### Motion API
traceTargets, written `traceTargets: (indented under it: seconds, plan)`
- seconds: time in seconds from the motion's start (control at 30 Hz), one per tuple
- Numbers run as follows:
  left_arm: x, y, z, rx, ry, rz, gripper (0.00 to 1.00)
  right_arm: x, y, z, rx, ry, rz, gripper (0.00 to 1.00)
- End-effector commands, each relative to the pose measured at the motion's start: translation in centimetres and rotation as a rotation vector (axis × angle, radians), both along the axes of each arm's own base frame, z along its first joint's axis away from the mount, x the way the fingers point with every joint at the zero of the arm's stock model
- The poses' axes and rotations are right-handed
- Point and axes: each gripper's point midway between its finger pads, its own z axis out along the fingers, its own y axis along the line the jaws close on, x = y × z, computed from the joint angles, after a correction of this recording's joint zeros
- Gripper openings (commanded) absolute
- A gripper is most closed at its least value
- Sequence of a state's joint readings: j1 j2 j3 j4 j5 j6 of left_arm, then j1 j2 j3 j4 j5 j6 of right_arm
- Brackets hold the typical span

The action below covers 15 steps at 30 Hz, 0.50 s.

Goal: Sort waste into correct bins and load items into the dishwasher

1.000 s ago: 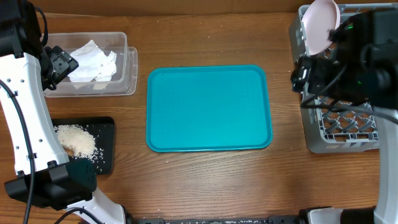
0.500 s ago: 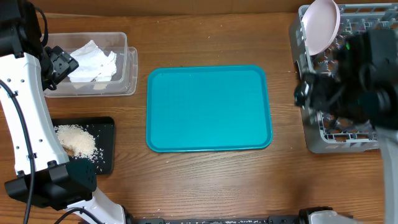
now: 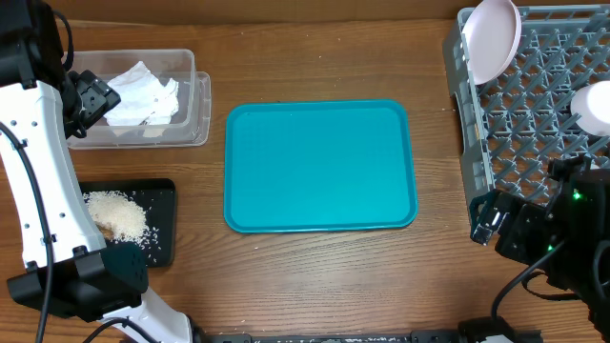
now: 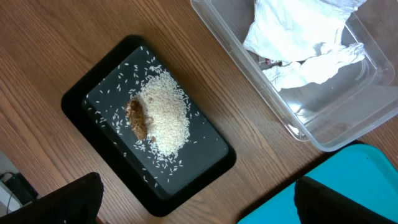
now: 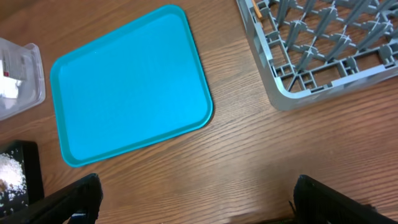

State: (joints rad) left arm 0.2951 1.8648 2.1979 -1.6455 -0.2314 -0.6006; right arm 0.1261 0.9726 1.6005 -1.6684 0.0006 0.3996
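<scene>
Wood-grain counter (image 3: 315, 276) carries a teal serving tray (image 3: 319, 167); crumpled white paper napkin (image 3: 143, 93) lies in the clear rectangular plastic tub (image 3: 197, 100), white rice (image 3: 116, 210) in the shallow black tray (image 3: 162, 229), round white plate (image 3: 493, 40) in the large grey dish rack (image 3: 519, 119). Both left fingers (image 4: 68, 202) and right fingers (image 5: 68, 202) gape wide, empty.

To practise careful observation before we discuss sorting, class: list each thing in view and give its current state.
Left hand: open, holding nothing.
Right hand: open, holding nothing.
Clear tub: upright, holding the napkin.
Napkin: crumpled, in the tub.
Black tray: holding rice and food scrap.
Teal tray: flat, nothing on it.
Dish rack: partly loaded.
Plate: standing on edge in the rack.
</scene>
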Motion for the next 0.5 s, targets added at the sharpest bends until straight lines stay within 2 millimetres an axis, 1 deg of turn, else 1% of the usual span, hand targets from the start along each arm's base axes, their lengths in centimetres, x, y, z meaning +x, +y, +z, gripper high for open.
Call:
traceTargets:
  seconds: [0.0, 0.3, 0.4, 0.47]
  plan:
    - [0.0, 0.0, -0.1, 0.000, 0.002, 0.011, 1.00, -0.5, -0.1, -0.7, -0.003, 0.041, -0.013, 1.00]
    - [0.0, 0.0, -0.1, 0.000, 0.002, 0.011, 1.00, -0.2, -0.4, -0.7, -0.055, 0.027, 0.039, 1.00]
    - [0.0, 0.0, -0.1, 0.000, 0.002, 0.011, 1.00, 0.5, -0.3, -0.9, -0.053, 0.014, 0.039, 1.00]
    - [0.0, 0.0, -0.1, 0.000, 0.002, 0.011, 1.00, 1.7, 0.0, -1.5, -0.050, -0.031, 0.049, 1.00]
